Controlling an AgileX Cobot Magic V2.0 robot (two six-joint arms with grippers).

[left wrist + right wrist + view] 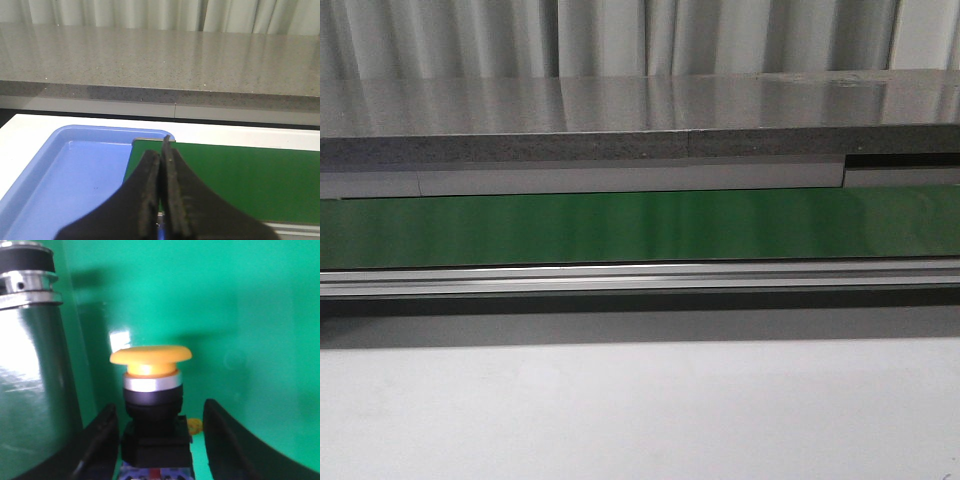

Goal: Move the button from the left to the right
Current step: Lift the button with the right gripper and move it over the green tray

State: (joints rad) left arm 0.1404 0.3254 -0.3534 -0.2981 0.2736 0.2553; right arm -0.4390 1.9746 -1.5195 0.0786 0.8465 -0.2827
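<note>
Right pincer (157, 440) has one finger on each side of the button (151, 390), which stands upright on the green belt (240, 315); contact cannot be told. Left pincer (161, 190) is closed, empty, over a blue tray (75, 180). Front view shows neither button nor arms.
</note>
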